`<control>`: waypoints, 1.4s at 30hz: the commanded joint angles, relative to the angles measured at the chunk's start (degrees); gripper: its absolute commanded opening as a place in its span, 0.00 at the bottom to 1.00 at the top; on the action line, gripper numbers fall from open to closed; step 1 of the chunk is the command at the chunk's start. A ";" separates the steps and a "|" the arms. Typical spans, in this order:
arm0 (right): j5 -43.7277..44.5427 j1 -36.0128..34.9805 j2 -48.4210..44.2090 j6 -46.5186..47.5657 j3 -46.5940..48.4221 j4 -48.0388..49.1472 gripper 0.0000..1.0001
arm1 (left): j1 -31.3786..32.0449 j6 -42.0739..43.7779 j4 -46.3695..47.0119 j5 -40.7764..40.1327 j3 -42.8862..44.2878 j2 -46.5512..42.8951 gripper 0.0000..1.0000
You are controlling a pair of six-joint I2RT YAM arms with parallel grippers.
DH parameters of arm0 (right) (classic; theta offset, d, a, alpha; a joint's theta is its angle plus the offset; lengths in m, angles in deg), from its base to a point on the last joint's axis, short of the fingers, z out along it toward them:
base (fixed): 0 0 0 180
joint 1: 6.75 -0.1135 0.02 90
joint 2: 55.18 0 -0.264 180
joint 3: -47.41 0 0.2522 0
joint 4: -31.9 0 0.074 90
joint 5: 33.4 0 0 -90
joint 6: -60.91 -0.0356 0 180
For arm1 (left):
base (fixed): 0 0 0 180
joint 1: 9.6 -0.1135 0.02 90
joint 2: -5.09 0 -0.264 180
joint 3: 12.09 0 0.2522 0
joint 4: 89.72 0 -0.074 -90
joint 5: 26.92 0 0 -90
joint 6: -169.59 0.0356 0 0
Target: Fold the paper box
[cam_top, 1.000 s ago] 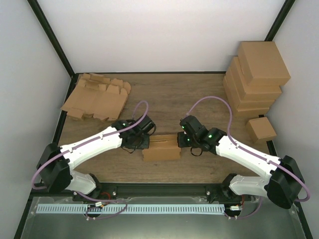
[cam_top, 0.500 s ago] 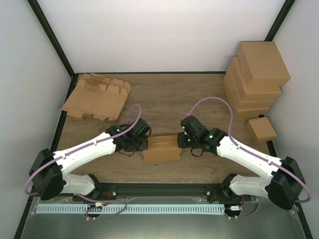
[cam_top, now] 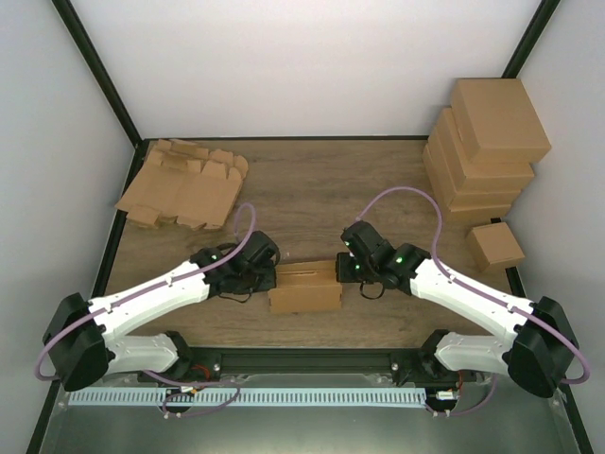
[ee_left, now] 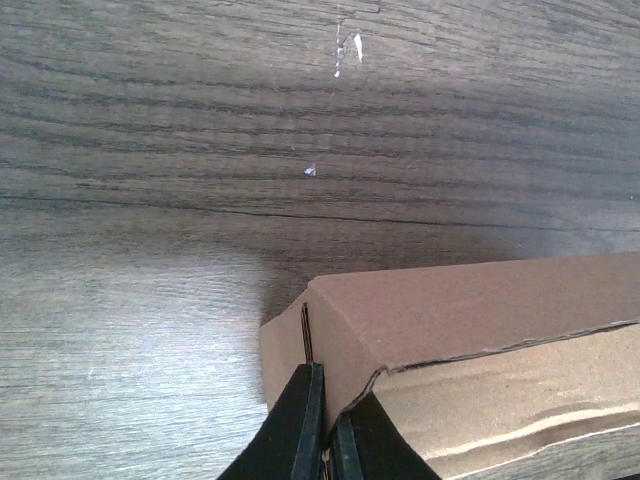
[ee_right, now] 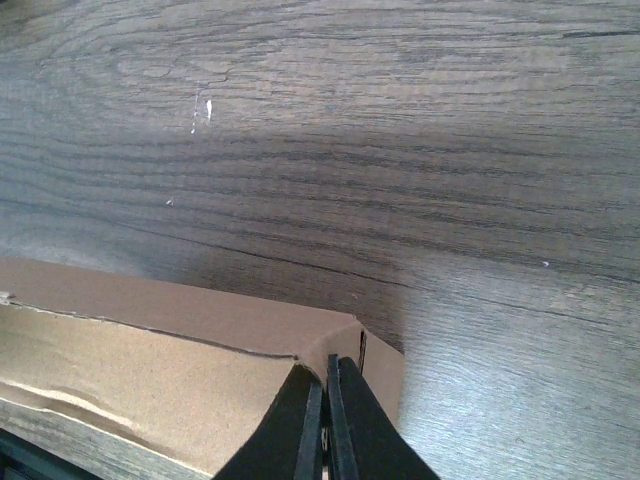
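Both tools are closed at opposite ends of the paper box [cam_top: 304,286]. The left tool [cam_top: 268,275] has its fingers drawn together against the box's left end wall, and the right tool [cam_top: 346,270] meets the right end in the same way. In the left wrist view the left tool [ee_left: 322,425] shows only a thin line between its dark tips, which sit right at the corner of the brown card [ee_left: 470,330]. In the right wrist view the right tool [ee_right: 325,420] looks the same at its corner of the box [ee_right: 150,370]. Whether either one nips a layer of card cannot be told.

The box lies long side across, on the near middle of the wooden desk [cam_top: 317,184], between the two arms. Well apart from it, flat cardboard blanks [cam_top: 184,184] lie at the far left. A stack of folded boxes [cam_top: 487,142] stands at the far right, and a small folded box [cam_top: 496,246] sits just in front of it.
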 commanded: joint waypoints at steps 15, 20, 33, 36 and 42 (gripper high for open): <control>11.33 -0.39 0.75 5.16 3.16 14.34 0.01 | -0.70 -0.63 1.17 -16.15 4.83 0.52 0.06; 17.60 0.25 4.52 8.88 3.46 21.84 0.03 | -2.19 3.17 5.46 -26.47 7.45 2.63 0.07; 14.72 3.35 12.19 10.81 -1.21 28.43 0.01 | -4.33 4.50 15.58 -25.14 -1.40 4.56 0.05; 14.24 3.32 12.30 10.93 -1.75 28.05 0.01 | -4.38 3.85 15.64 -23.22 -2.64 4.59 0.05; 13.66 3.09 13.57 10.22 -1.44 24.14 0.01 | -4.35 3.15 15.69 -21.00 -4.16 5.93 0.04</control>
